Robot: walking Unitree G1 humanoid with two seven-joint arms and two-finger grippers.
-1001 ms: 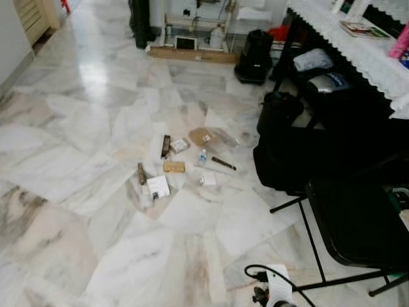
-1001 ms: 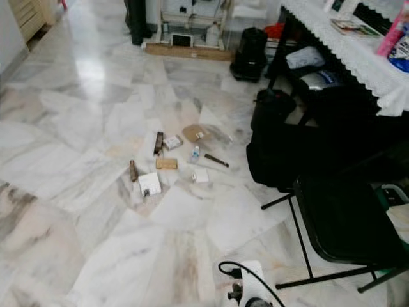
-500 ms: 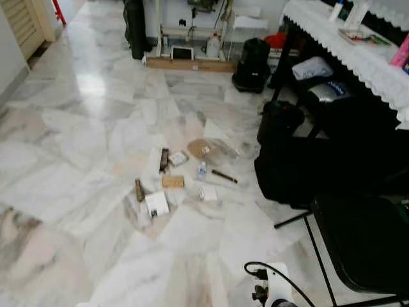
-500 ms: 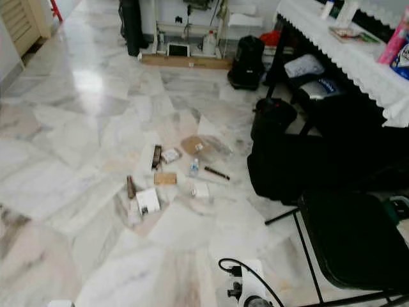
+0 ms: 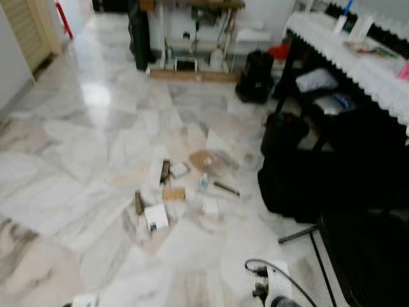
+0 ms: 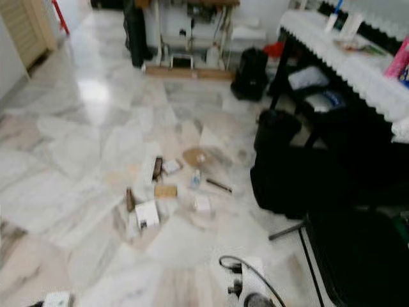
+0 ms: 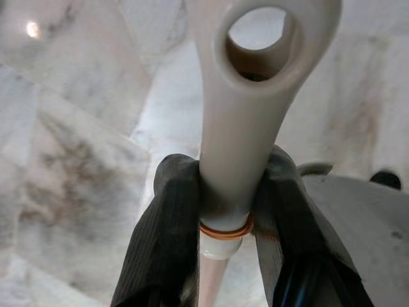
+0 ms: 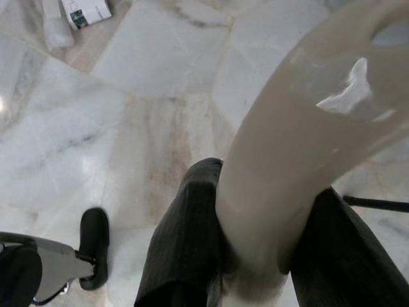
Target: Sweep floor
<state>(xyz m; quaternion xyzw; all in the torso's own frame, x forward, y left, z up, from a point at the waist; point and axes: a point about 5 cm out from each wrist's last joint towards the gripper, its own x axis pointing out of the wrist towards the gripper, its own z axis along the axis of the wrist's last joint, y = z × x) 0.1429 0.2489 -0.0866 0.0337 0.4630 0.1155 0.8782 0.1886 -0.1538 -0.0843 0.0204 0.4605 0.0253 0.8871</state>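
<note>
Litter lies in a loose patch on the marble floor (image 5: 96, 141) ahead: a white box (image 5: 156, 216), a brown bottle (image 5: 138, 202), a cardboard piece (image 5: 173, 193), a small clear bottle (image 5: 203, 182), a round cardboard disc (image 5: 203, 160) and a dark stick (image 5: 226, 188). My left gripper (image 7: 227, 173) is shut on a cream handle (image 7: 249, 115) that has a hanging hole and an orange ring. My right gripper (image 8: 262, 192) is shut on a thick, curved cream handle (image 8: 300, 147). Part of my right arm (image 5: 275, 291), with a black cable, sits at the bottom edge of the eye views.
A black folding chair (image 5: 370, 256) stands close on my right, and black bags (image 5: 300, 173) sit under a table with a lace cloth (image 5: 358, 57). Another black bag (image 5: 255, 67) and a stand (image 5: 192, 38) are at the far wall. A wooden door (image 5: 32, 25) is at the far left.
The whole picture has slid downward and turned blurry, so the camera moved. The litter has kept its layout. A white part has come into view at the bottom left.
</note>
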